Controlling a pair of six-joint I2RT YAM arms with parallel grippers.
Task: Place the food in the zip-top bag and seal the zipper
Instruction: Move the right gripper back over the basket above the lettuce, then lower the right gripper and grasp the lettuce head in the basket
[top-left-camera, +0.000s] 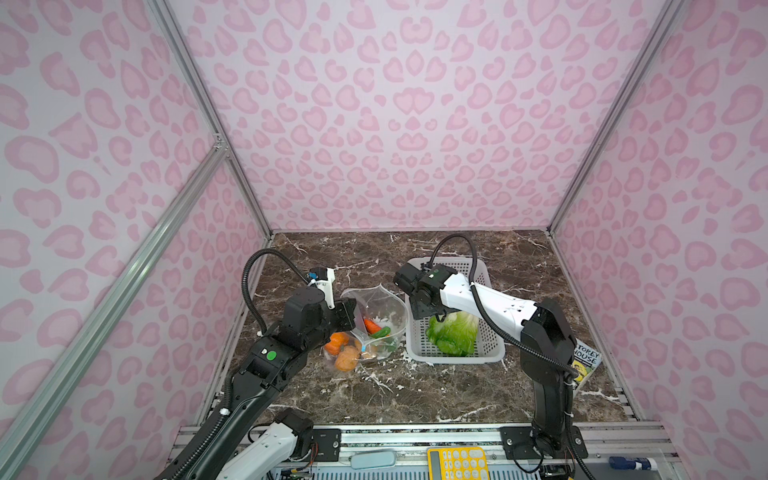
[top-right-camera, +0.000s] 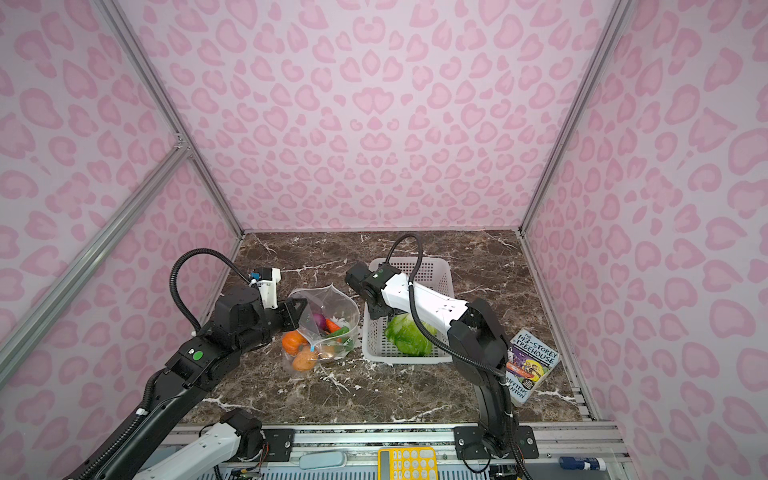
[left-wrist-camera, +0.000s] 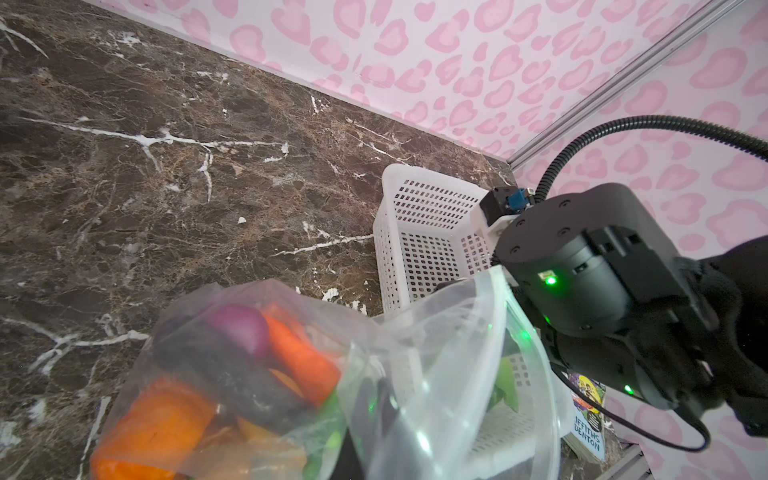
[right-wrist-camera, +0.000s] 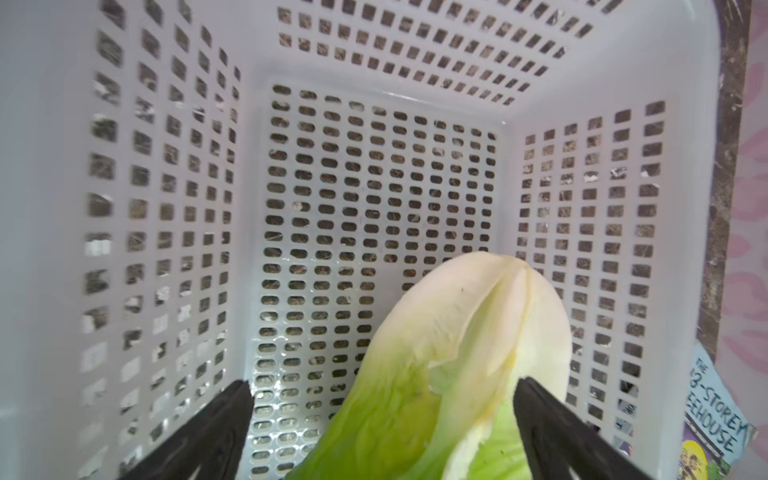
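The clear zip-top bag (top-left-camera: 380, 305) (top-right-camera: 332, 303) (left-wrist-camera: 419, 374) lies left of the basket with its mouth held up and open. Inside it I see a carrot (top-left-camera: 370, 325) (left-wrist-camera: 301, 353), a purple onion (top-right-camera: 319, 321) (left-wrist-camera: 243, 330), a pumpkin (top-left-camera: 337, 341) and a tan potato (top-left-camera: 347, 359). The zipper's blue tab (top-right-camera: 311, 345) shows on the bag's near edge. My left gripper (top-left-camera: 354, 326) (left-wrist-camera: 380, 401) is shut on the bag's mouth edge. The green-white cabbage (top-left-camera: 455, 332) (right-wrist-camera: 449, 353) lies in the basket. My right gripper (top-left-camera: 437, 318) (right-wrist-camera: 380, 415) is open, one finger on either side of the cabbage.
The white perforated basket (top-left-camera: 453, 359) (top-right-camera: 399, 358) (right-wrist-camera: 374, 166) stands right of the bag, its walls close around my right gripper. A book (top-left-camera: 586, 361) (top-right-camera: 532, 365) lies at the right wall. A yellow calculator (top-left-camera: 457, 463) sits on the front rail.
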